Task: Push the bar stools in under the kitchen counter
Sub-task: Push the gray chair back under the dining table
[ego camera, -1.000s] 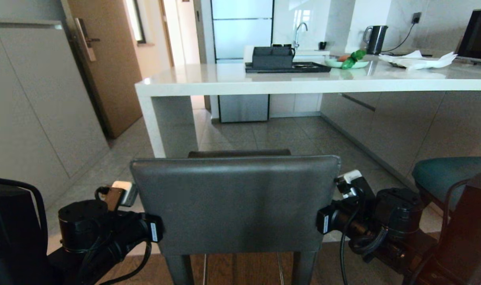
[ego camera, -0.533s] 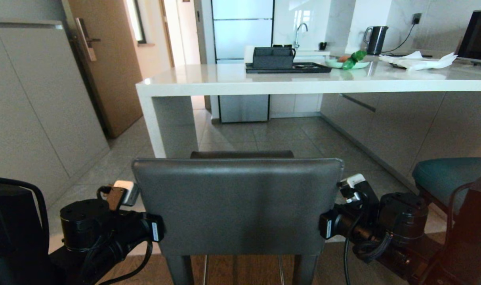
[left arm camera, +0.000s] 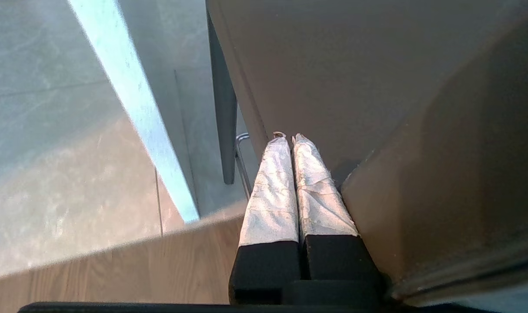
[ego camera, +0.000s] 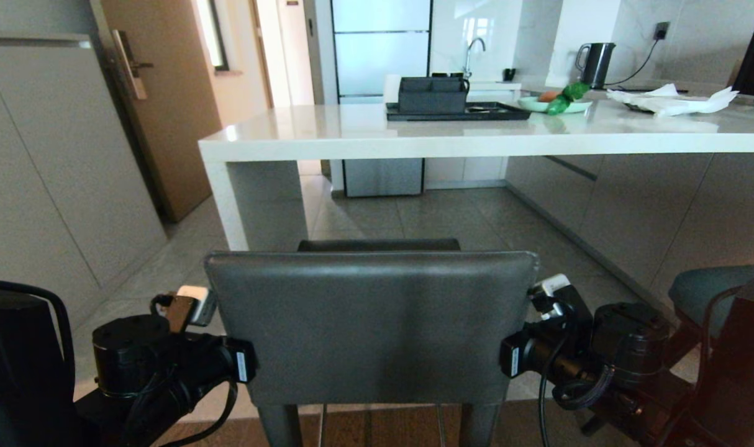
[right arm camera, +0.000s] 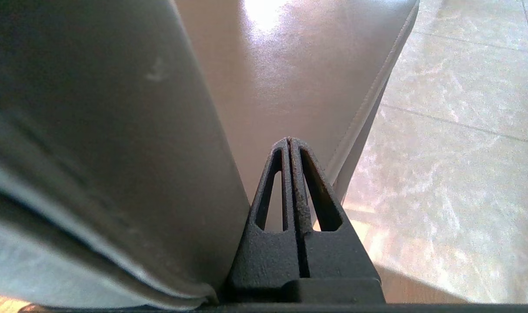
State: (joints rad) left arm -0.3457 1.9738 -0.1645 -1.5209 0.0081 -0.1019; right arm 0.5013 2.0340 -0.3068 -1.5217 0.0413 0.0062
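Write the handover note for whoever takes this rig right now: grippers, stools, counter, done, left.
Left gripper: shut, empty, alongside the dark grey stool at its back's left edge.
Right gripper: shut, empty, at the back's right edge.
Dark grey stool: centred before the robot, short of the kitchen counter, near its end panel, open floor between.
Teal stool: off to the right, also short of the counter.
Done: arms bracket the grey stool's back.
Left: push the grey stool under the worktop, then the teal one.

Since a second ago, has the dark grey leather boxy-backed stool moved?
Yes. The grey stool has advanced with the robot toward the white stone counter, which looms nearer.
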